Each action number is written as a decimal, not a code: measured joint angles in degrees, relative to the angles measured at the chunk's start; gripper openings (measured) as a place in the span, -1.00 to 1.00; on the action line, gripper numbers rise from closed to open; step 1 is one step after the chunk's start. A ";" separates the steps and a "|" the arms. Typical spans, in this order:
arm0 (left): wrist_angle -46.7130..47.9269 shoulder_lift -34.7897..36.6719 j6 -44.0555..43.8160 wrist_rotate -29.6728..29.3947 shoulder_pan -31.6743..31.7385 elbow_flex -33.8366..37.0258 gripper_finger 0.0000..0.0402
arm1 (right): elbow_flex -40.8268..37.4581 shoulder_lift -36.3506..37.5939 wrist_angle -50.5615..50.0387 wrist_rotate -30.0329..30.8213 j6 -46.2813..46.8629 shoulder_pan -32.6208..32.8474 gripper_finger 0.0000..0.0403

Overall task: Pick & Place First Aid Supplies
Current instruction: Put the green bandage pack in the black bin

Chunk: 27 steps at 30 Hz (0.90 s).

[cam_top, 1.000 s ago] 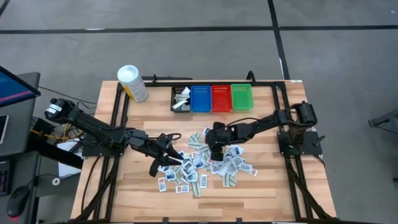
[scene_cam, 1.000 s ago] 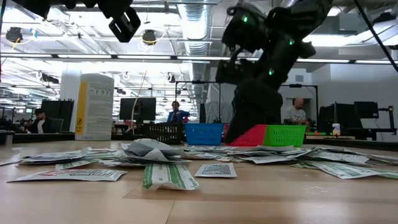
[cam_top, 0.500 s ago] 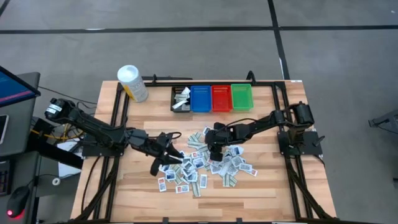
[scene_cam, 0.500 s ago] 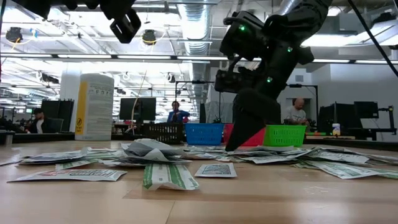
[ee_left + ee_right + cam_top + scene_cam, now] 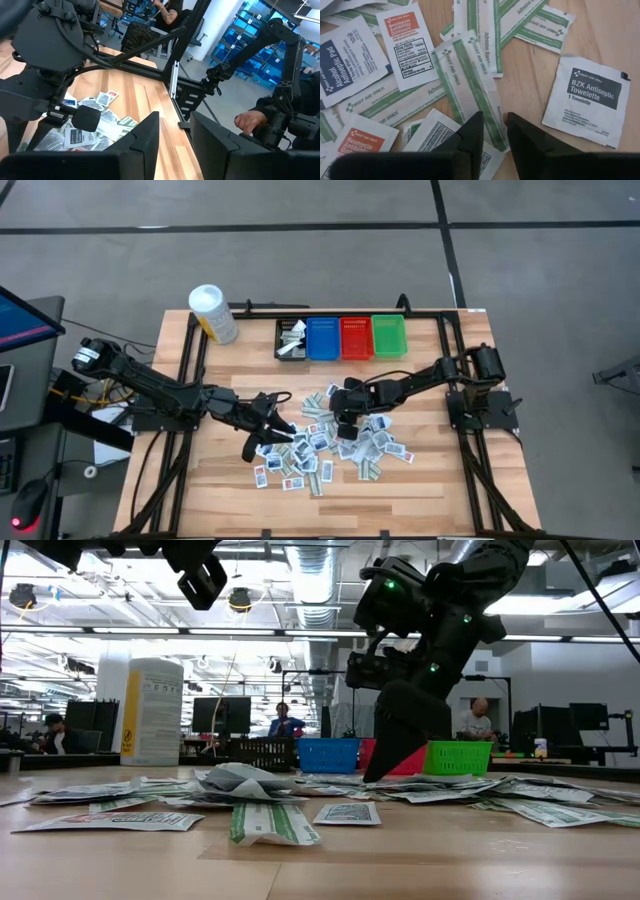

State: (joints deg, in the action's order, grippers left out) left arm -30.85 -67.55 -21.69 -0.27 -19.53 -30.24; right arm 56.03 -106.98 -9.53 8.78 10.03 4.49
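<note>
Where high view blurs packets (image 5: 320,442), right wrist view reads labels.

High view: overhead, facing straight down, taking in the whole worktop (image 5: 230,490) and both arms. Low view: at worktop height, facing level across the packets (image 5: 270,820) toward the bins (image 5: 330,754) and the room beyond. Left wrist view: raised, looking across the worktop edge into the room. Right wrist view: very near, facing down on packets. Shared: the packet spread appears in all four views.
</note>
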 joint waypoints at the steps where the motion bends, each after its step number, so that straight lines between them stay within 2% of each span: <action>1: 0.00 0.00 0.00 0.00 0.00 0.00 -0.45 | 0.00 0.00 -0.01 -0.01 0.08 0.00 -0.66; 12: 0.02 0.00 0.02 0.00 0.00 0.00 -0.45 | -0.02 0.00 -0.03 -2.36 0.12 -0.07 -0.98; 22: 0.02 0.00 0.02 0.00 0.00 0.00 -0.45 | 0.05 0.00 -0.12 -2.80 0.12 -0.04 -0.99; 27: 0.02 0.00 0.02 0.00 0.00 0.00 -0.45 | 1.98 -0.13 -3.56 -3.19 0.02 -0.02 -1.00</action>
State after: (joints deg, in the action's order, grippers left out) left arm -30.83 -67.55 -21.67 -0.27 -19.53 -30.23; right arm 58.01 -107.11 -13.09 5.59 10.05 4.47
